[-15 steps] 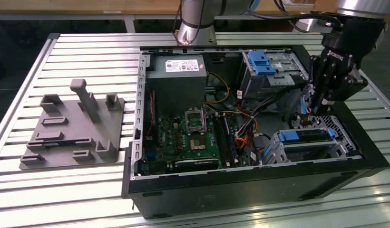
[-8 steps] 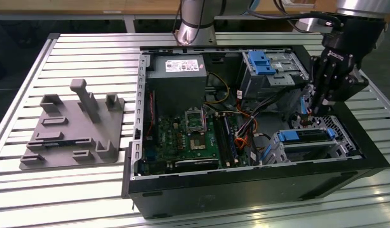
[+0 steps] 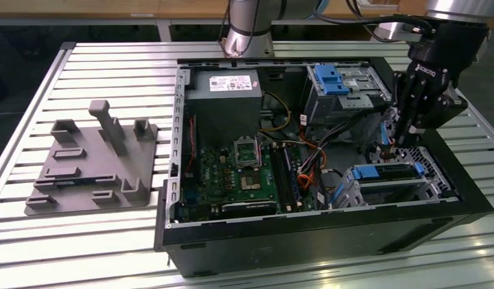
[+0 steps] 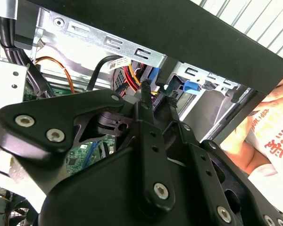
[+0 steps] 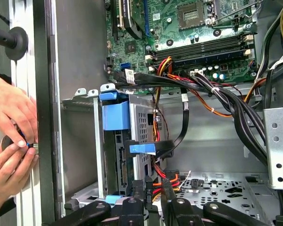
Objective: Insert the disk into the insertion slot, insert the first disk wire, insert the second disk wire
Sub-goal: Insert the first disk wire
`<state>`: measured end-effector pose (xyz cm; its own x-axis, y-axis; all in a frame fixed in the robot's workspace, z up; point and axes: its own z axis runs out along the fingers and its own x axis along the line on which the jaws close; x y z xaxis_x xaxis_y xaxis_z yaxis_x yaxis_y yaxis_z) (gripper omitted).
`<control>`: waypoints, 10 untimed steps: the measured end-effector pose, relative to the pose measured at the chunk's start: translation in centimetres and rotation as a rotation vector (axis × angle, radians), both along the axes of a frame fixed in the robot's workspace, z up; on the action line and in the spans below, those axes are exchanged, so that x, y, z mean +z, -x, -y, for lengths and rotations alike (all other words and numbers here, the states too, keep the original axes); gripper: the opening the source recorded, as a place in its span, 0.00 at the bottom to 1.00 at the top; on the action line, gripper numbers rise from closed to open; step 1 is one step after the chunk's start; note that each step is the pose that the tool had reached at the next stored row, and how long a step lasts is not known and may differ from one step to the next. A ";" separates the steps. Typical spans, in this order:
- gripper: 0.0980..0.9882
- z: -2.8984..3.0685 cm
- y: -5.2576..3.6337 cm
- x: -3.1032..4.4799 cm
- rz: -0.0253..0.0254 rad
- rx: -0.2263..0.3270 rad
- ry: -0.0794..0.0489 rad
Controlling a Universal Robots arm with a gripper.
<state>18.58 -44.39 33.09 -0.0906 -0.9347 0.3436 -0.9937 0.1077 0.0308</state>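
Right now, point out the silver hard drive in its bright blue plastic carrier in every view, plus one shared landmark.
Exterior view: silver hard drive in blue carrier, seated in the perforated metal cage, toward the exterior view's right.
First wrist view: blue carrier end beside the case wall.
Second wrist view: a blue tab, likely its carrier.
Shared landmark: the black gripper, close by it.

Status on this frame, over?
Gripper low beside the slot, at the red-yellow wires. Disk in slot. Person's hands at the case wall, outside.
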 end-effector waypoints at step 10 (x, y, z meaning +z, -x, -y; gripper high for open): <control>0.08 0.04 0.00 -0.01 0.0000 0.000 0.000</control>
